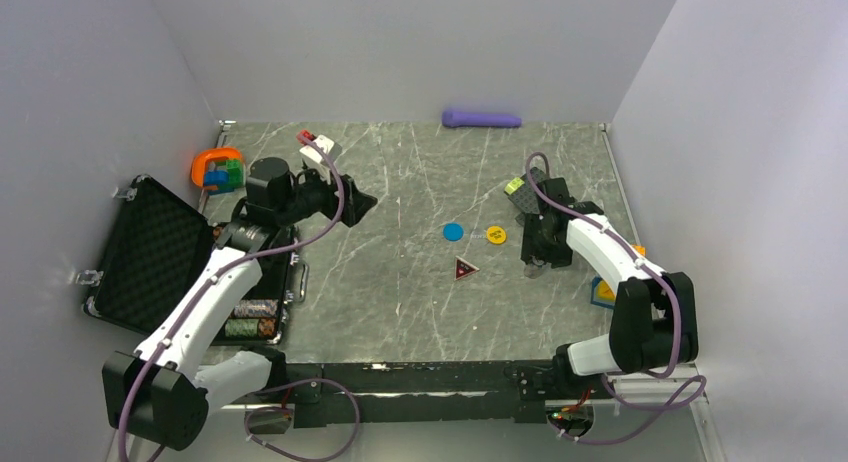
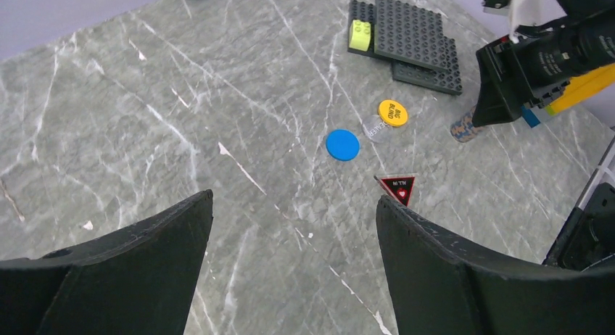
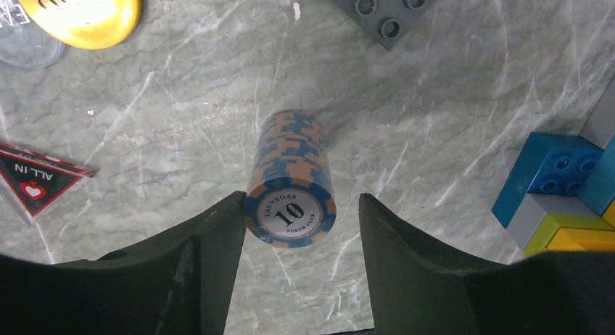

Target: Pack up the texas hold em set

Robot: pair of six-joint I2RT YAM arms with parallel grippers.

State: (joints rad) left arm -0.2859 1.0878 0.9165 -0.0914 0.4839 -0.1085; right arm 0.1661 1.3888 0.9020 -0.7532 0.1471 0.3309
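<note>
Right wrist: chip stack (image 3: 290,183), orange/blue stripes, top reads "LAS VEGAS 10 POKER CLUB", upright btwn fingers of right gripper (image 3: 299,208); one finger touching, gap on other side, not pinched. Red triangle (image 3: 32,179): "ALL IN" w/ heart. Left wrist: left gripper (image 2: 294,204) spread wide, empty, above table (image 2: 145,96); yellow disc (image 2: 392,112) "BIG BLIND"; blue disc (image 2: 342,144), no text seen. Top external only: black case (image 1: 150,247) open at table's left, more chips (image 1: 250,319) in it.

Chip stack (image 3: 290,179): "10"; triangle (image 3: 32,181): "ALL IN"; yellow disc (image 2: 392,112): "BIG BLIND".
</note>
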